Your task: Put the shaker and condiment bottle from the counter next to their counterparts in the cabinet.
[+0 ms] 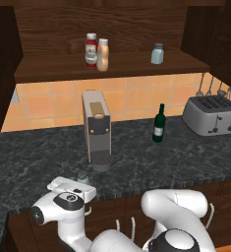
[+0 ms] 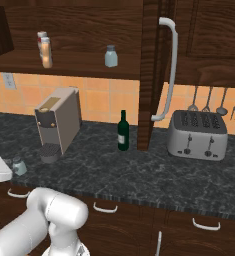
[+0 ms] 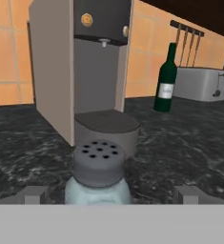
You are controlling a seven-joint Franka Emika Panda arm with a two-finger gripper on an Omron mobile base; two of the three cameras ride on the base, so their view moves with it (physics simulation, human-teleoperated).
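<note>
Between wide claw (image 3: pixel 111 195) tips: translucent, grey-capped shaker (image 3: pixel 98 178).

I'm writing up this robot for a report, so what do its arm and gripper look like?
The arm is glossy white, built of rounded, bulbous segments with dark caps at the joints. The gripper has a white boxy body with a black panel, and its two finger tips are small grey blocks. No cables are visible.

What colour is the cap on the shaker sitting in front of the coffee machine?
Grey, with small holes on top; the shaker shows best in the hand view.
</note>
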